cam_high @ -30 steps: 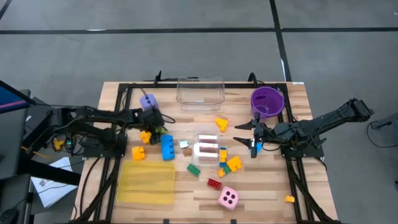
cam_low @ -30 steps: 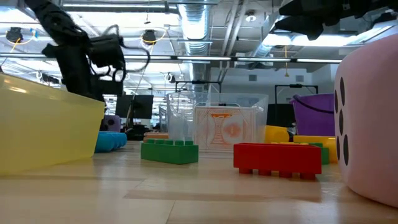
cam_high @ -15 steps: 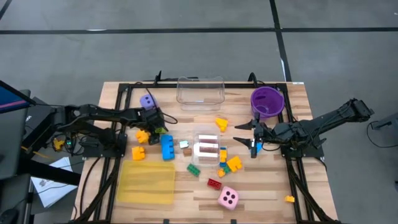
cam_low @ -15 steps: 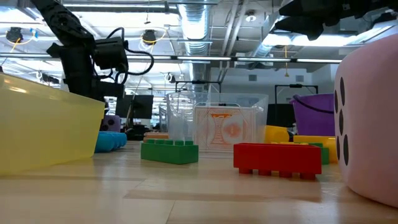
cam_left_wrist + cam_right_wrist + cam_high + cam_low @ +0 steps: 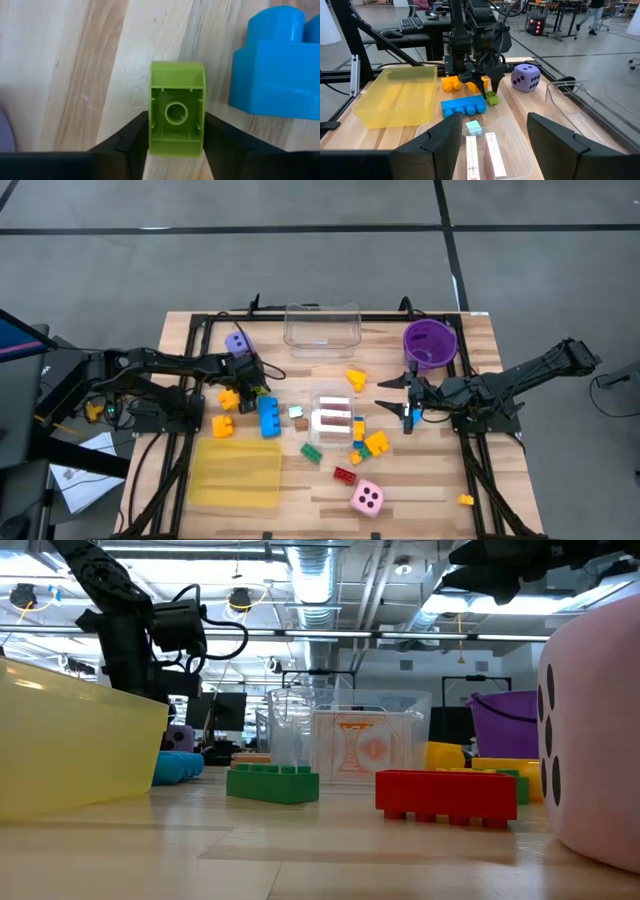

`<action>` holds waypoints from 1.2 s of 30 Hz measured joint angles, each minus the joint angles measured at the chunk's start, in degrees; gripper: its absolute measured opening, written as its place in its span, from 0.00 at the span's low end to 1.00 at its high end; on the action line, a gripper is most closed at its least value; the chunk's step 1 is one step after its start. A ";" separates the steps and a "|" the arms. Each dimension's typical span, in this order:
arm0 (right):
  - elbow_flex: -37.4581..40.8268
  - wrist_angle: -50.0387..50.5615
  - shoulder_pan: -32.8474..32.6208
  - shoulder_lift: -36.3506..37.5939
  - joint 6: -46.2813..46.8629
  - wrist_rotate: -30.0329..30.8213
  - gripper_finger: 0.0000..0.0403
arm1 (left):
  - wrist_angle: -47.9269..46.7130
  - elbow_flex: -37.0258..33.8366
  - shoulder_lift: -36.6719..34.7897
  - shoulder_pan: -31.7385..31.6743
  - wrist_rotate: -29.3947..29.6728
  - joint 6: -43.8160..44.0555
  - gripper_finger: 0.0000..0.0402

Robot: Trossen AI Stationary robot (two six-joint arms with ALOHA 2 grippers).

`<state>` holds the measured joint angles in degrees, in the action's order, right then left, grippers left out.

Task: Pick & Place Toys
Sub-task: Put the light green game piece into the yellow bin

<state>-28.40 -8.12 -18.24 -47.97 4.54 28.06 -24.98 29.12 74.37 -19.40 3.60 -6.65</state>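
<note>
One green brick (image 5: 176,115), hollow underside up, lengthwise between left claw (image 5: 175,145) fingers.

- The left arm (image 5: 160,365) is built of matte black, boxy segments joined in a chain.
- Thin black cables loop loosely off its wrist section, seen against the ceiling lights in the low view.
- A small yellow patch sits among the wiring near the left arm's base.
- The left end effector (image 5: 175,131) has two smooth, matte black fingers (image 5: 127,142) with flat inner faces and wedge-like tapered sides.
- The right arm (image 5: 530,375) is equally black, slim and jointed, with a rounded housing at its far joint.
- The right end effector (image 5: 409,402) has thin, pointed black tips.
- Its fingers (image 5: 440,145) look broad, dark and angular, with bevelled edges.
</note>
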 joint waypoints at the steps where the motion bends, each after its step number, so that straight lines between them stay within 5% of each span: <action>1: 0.00 -0.02 -0.01 0.00 0.00 -0.23 0.54 | -0.01 0.04 -0.02 0.00 0.00 0.03 0.35; 14: 0.00 -0.05 0.00 0.00 0.00 -1.06 0.54 | -0.28 1.29 -0.45 0.00 0.75 2.50 0.33; 22: 0.00 -0.04 0.00 0.00 0.00 -1.06 0.54 | -0.05 2.46 -8.34 0.00 0.43 2.46 0.33; 36: 0.00 -0.06 0.00 0.00 0.00 -1.06 0.54 | -0.09 2.46 -22.24 7.87 -16.68 10.65 0.33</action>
<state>-28.40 -8.18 -18.24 -47.97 4.54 27.00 -25.07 31.57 52.13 -11.53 -13.09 4.00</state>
